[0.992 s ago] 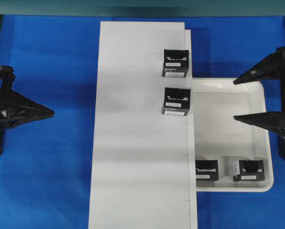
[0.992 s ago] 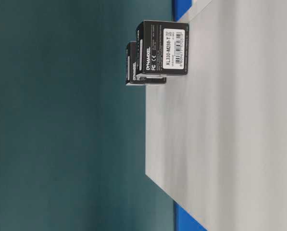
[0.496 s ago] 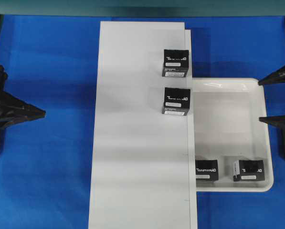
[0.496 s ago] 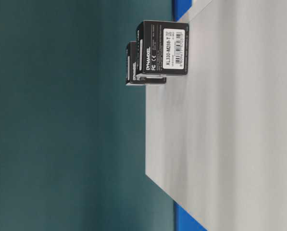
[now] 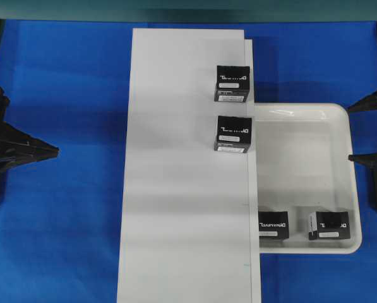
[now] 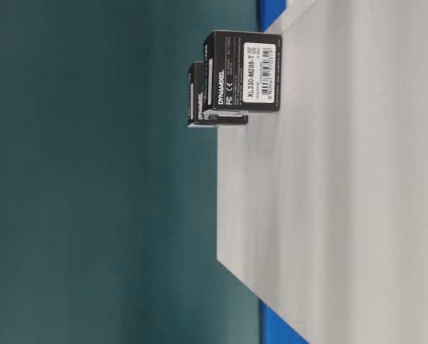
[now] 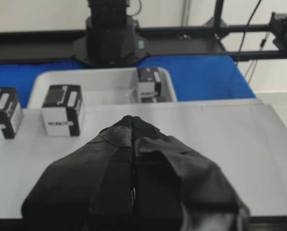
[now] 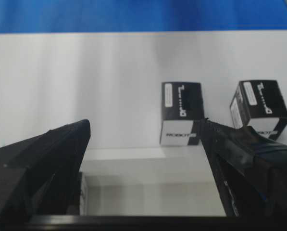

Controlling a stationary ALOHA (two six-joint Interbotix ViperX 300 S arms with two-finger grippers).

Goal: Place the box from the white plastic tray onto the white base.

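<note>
Holding my right gripper spread wide and empty at the right edge of the white plastic tray, I kept my left gripper pinched together over the blue table, left of the white base. 2 boxes sat on that base along its right edge. 1 box and another box lay at the tray's near edge.

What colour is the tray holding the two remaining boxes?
Glossy white tray; clearest in the overhead view.
</note>
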